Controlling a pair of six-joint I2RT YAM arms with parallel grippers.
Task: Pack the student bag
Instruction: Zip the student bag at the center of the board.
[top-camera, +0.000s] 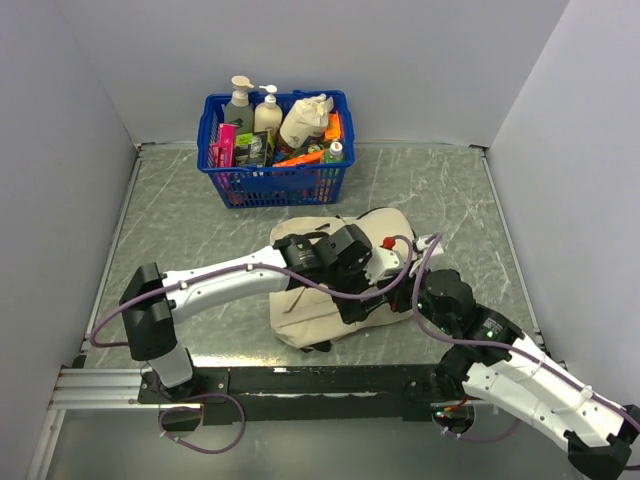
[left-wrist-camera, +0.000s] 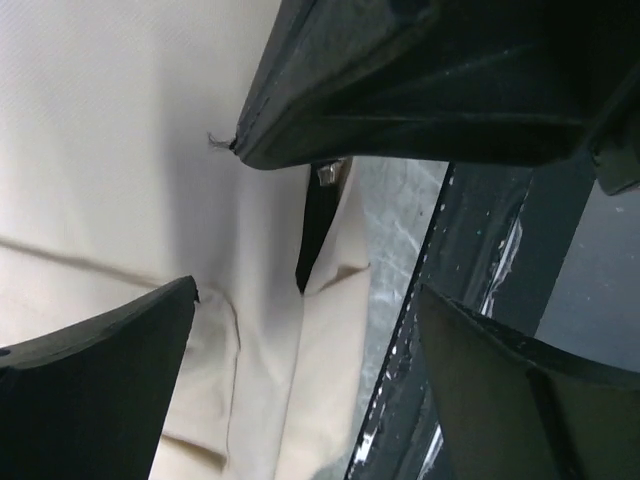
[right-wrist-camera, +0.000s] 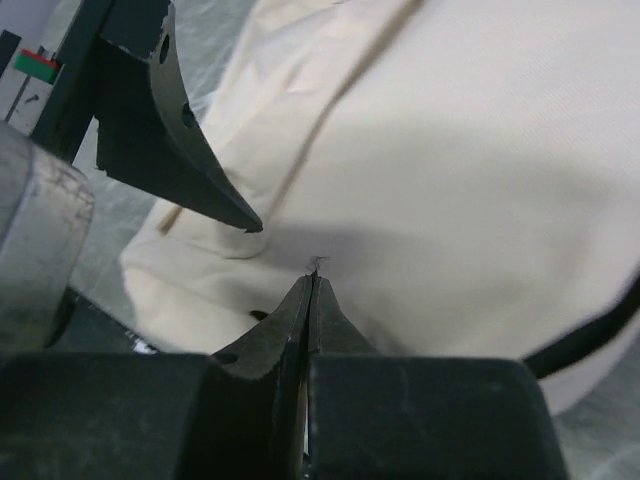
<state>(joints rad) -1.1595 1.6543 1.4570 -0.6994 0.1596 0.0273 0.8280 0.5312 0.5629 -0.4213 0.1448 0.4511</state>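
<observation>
Both arms cover most of the student bag (top-camera: 300, 318), which lies flat mid-table just in front of one blue basket (top-camera: 209, 135); the basket's packed contents are hard to sort, apart from two pump bottles (top-camera: 240, 100). The left gripper (left-wrist-camera: 308, 290) stands wide open over the cloth. The right gripper (right-wrist-camera: 313, 280) is closed tight with its tips against the fabric; whether they pinch a thread is unclear.

Cream student bag (top-camera: 300, 316), blue basket (top-camera: 275, 186), grey white-veined table (top-camera: 200, 230), white-and-black arms (top-camera: 220, 279), purple cables (top-camera: 96, 336)
</observation>
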